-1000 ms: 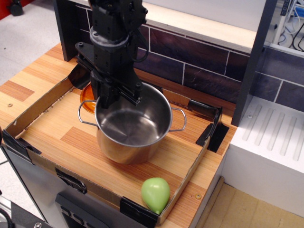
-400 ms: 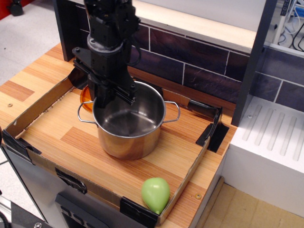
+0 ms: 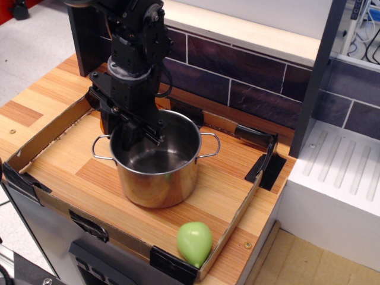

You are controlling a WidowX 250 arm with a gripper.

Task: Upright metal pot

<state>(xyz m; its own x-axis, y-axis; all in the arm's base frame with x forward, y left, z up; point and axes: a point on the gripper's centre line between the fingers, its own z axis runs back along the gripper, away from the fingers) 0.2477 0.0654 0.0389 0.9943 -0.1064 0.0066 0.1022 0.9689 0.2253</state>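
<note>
The metal pot (image 3: pixel 157 178) stands nearly upright on the wooden floor of the cardboard tray (image 3: pixel 44 133), mouth up, with its wire loop handles out to the left and right. It is empty inside. My black gripper (image 3: pixel 138 132) comes down from above at the pot's back-left rim. It is opening at the rim, one finger inside the pot and one outside. The arm hides the spot behind the pot.
A green pear-shaped object (image 3: pixel 195 242) lies at the tray's front right corner. Low cardboard walls with black tape corners (image 3: pixel 264 166) ring the tray. A dark tiled wall (image 3: pixel 249 83) runs behind, and a white ribbed surface (image 3: pixel 344 172) lies to the right.
The pot has tipped from leaning toward the camera to nearly upright and shifted left. My gripper moved down and left with the rim. The orange lid behind it has gone mostly out of sight.
</note>
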